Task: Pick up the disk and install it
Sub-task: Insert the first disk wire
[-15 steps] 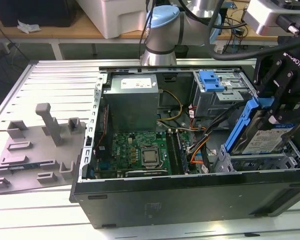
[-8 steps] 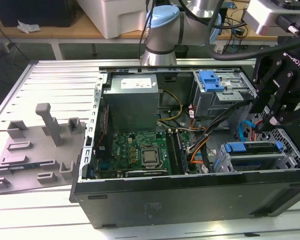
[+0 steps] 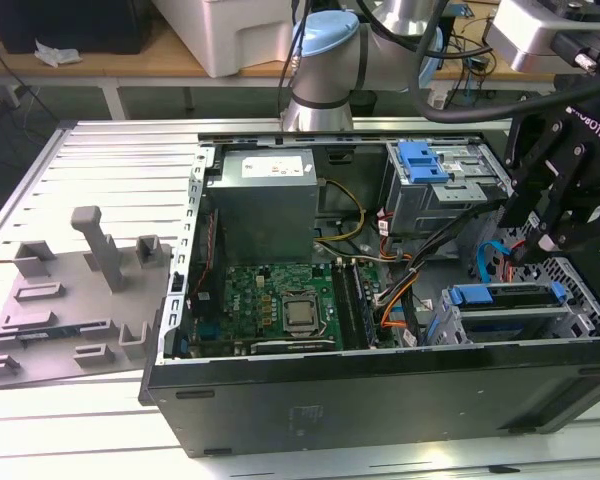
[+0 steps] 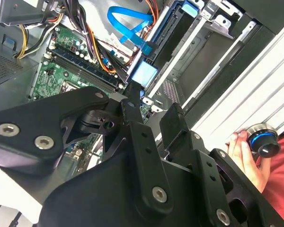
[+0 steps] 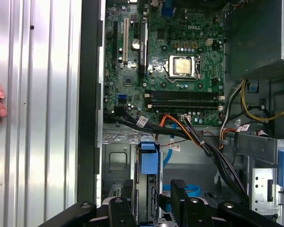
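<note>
disk point(image 3: 505, 312): sits on edge in the lower cage at the front of the open PC case point(image 3: 380, 400), toward the exterior view's right, blue rail up. Looks slotted in, but can't tell if it's fully seated.

Handling, my read:
- Dense and rigid, won't flex.
- Metal faces are smooth, so it could slip under a light pinch.
- Shock-sensitive, so no drops or side knocks against the cage.
- Blue rails are thin plastic and will give, so they're poor clamp points.
- Best hold is across the two flat faces near the top edge, clear of the connector end.

end effector point(image 3: 540, 240): spread, holding nothing, just above the disk. In the first wrist view the fingers point(image 5: 119, 208) stand either side of the disk's blue tab point(image 5: 149, 161). Can't tell whether they touch.

View differences:
- Exterior view gives the overall layout: power supply point(image 3: 265, 205) at the back, upper drive cage point(image 3: 445, 185) with its blue bracket, and a grey fixture point(image 3: 80, 290) on the bench point(image 3: 100, 150) at the exterior view's left.
- First wrist view looks along the case: motherboard point(image 5: 165, 61), plus a black cable bundle point(image 5: 199, 142) running close past the cage, a snag risk.
- Second wrist view gives the finger gap from the other side. It also shows a blue flat cable point(image 4: 128, 23) near the tab, and a person's hand point(image 4: 244, 151) on a knob point(image 4: 262, 142) beside the case.
</note>
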